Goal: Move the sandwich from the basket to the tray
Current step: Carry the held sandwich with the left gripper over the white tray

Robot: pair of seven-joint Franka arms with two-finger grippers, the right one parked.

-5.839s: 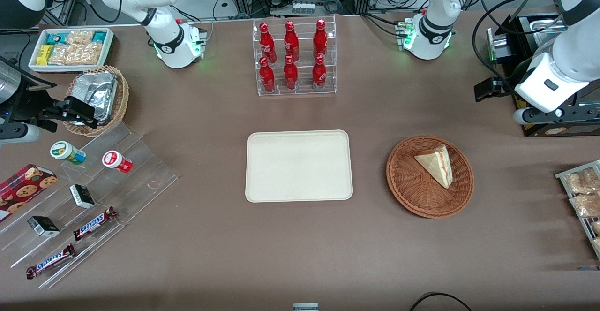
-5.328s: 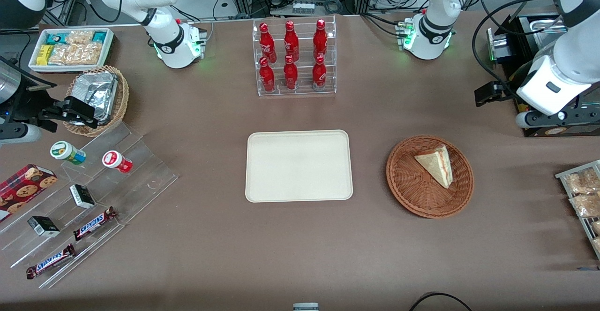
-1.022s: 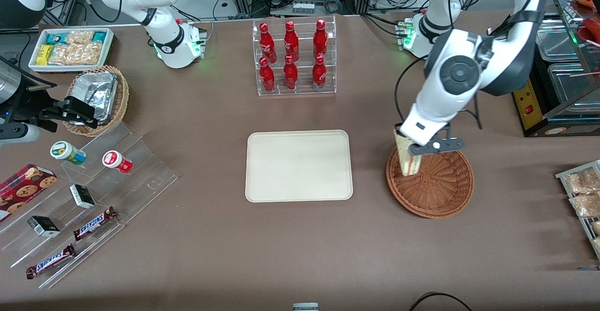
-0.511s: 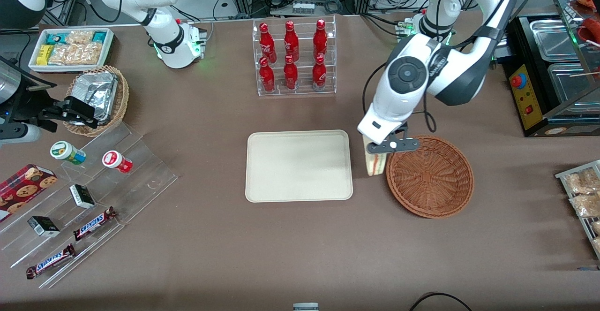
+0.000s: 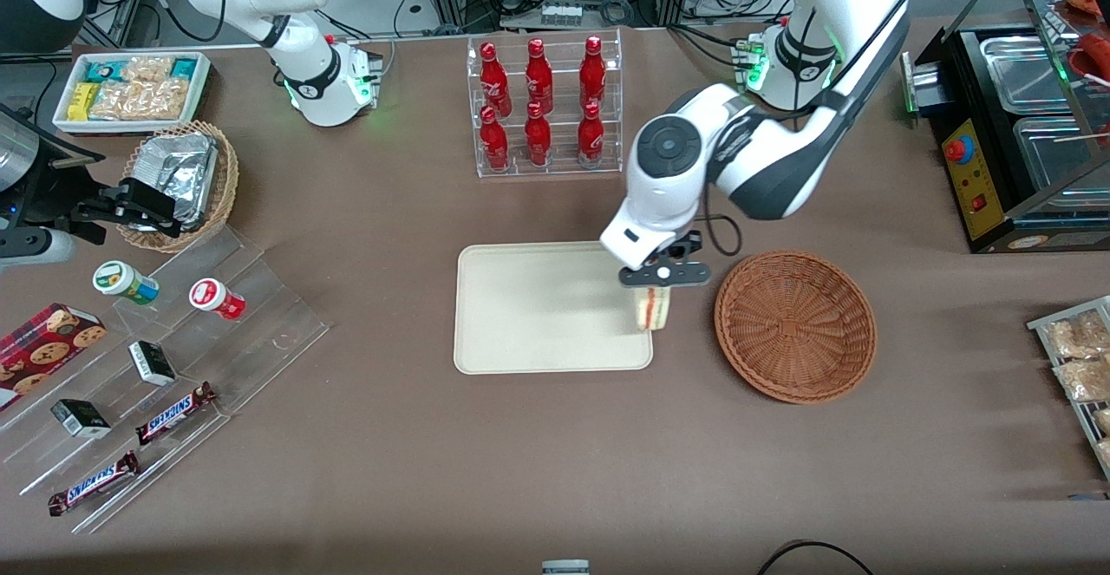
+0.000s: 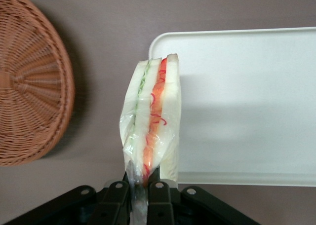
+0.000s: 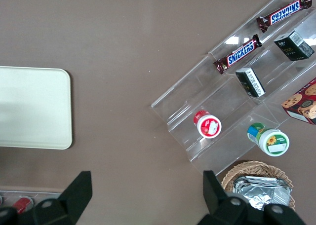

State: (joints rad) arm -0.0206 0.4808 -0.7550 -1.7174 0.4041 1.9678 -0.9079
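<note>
Sandwich [image 5: 652,309] is out of the basket [image 5: 795,325], pinched in the closed claw [image 6: 140,189] above the tray [image 5: 538,315] edge nearest the basket; lowering and release remain.

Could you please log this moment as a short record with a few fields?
hand: above the tray's edge nearest the basket, shut on the sandwich
sandwich: hanging from the hand, wrapped in clear film, over the tray rim
tray: nothing resting on it
basket: empty, beside the tray toward the working arm's end
step left: lower and release the sandwich on the tray
</note>
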